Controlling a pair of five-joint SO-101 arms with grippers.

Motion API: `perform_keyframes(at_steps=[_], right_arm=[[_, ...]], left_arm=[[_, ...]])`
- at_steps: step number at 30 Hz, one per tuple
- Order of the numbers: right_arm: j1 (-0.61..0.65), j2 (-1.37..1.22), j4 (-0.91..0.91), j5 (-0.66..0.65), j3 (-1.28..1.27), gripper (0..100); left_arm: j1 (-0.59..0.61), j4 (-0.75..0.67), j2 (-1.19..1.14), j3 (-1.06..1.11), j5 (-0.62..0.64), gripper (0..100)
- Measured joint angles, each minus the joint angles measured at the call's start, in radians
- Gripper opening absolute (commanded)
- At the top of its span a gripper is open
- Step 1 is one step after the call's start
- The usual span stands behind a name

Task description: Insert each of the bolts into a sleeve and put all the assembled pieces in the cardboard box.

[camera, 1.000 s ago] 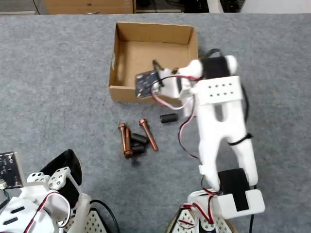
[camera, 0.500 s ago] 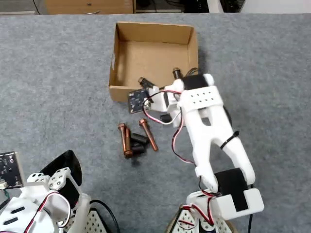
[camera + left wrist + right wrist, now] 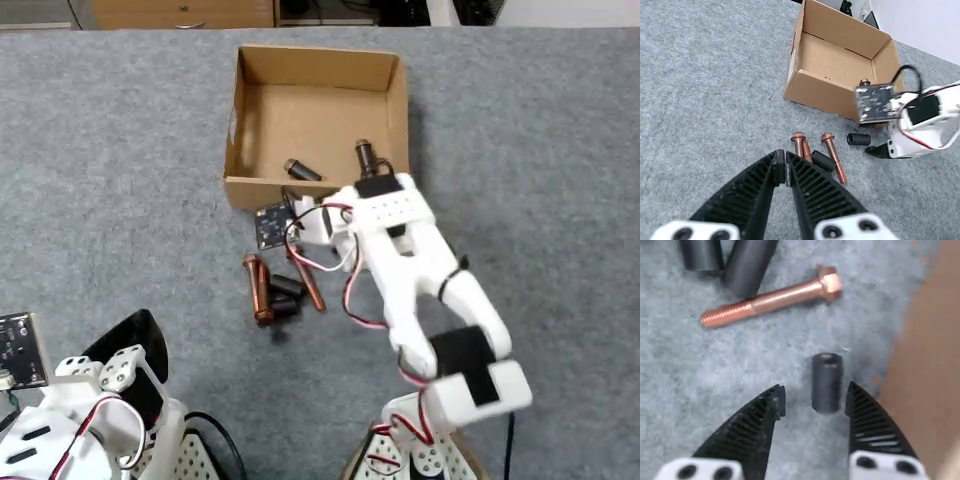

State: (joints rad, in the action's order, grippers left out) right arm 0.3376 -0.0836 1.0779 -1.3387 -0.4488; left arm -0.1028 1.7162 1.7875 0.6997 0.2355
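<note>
lone sleeve (image 3: 826, 382): under right arm (image 3: 400, 250) in high view | two sleeves (image 3: 747, 265): cut off (frame edge)

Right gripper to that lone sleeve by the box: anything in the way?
Nothing visible. The right gripper has its jaws open, one on each side of the sleeve, with bare carpet around it. The nearest bolt lies beyond the sleeve, apart from it.

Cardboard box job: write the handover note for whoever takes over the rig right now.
Left gripper: shut, empty, over the grey carpet, short of the parts.
Right gripper: open, straddling one short black cylindrical sleeve beside the brown cardboard box.
Done: two bolt-in-sleeve pieces lie in the box.
To do: three copper bolts and three sleeves, that one included, loose on the carpet; assemble and box each.
</note>
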Motion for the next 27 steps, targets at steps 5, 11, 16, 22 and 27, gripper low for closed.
perform_keyframes(at_steps=[5,11,16,22,27], right_arm=[[-0.002,-0.137,-0.003,0.0,0.083,19.5],[-0.021,-0.256,-0.003,0.0,0.173,19.5],[-0.038,-0.31,-0.002,0.0,0.222,16.4],[-0.043,-0.327,0.002,0.0,0.264,2.0],[-0.054,-0.328,0.003,0.002,0.265,0.1]], left_arm=[[0.0,-0.005,0.0,0.006,0.0,2],[0.0,-0.04,0.0,0.043,0.0,2],[0.0,-0.069,0.0,0.084,0.0,2],[0.0,-0.072,0.0,0.086,0.0,2],[0.0,-0.072,0.0,0.086,0.0,2]])
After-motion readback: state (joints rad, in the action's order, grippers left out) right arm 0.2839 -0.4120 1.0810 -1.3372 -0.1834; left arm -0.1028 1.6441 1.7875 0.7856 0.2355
